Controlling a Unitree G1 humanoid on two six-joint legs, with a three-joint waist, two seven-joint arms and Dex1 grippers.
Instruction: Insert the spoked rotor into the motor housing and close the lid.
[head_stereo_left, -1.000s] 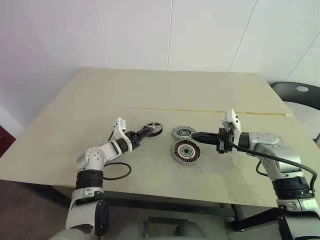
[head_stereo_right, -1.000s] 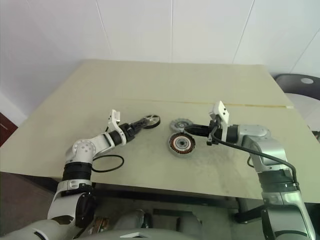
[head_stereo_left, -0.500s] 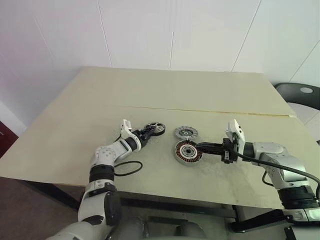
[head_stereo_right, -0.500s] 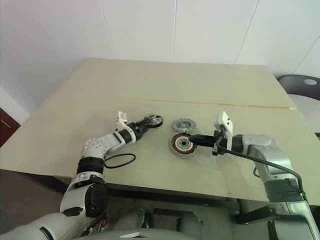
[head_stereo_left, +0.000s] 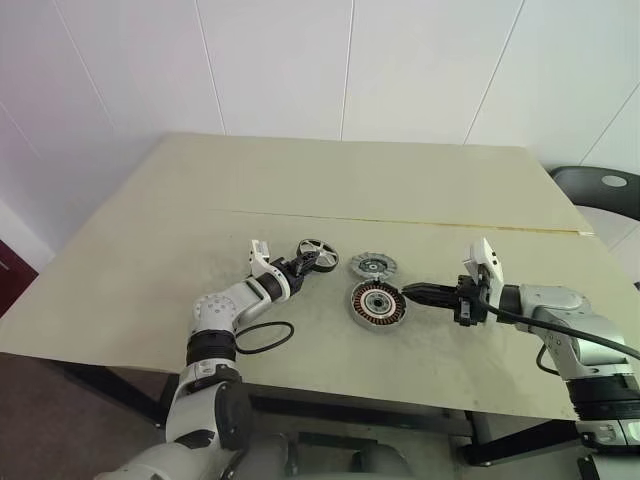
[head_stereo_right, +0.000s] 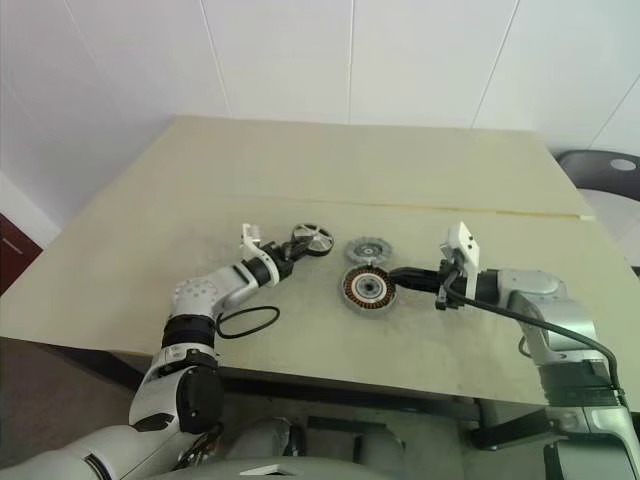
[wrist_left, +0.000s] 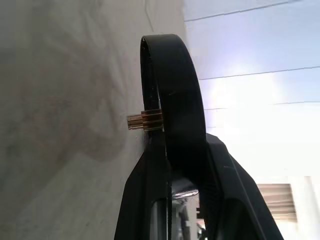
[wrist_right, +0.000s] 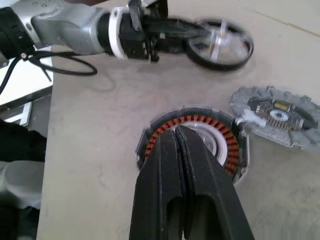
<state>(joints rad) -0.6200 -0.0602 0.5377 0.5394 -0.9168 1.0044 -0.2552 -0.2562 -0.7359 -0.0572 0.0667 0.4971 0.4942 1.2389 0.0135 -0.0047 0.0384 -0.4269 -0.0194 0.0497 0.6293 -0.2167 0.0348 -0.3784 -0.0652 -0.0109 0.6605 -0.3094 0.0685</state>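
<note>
The left gripper pinches the rotor (tilted off the table); the closed, empty right gripper waits; housing unfilled, lid off.

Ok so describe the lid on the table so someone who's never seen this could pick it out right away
On the beige table, look at the cluster of three round parts near the middle. The lid is the grey disc lying flat just behind the motor housing. Its ribbed grey rim sets it apart from the housing's coppery windings and from the thin spoked rotor.
</note>
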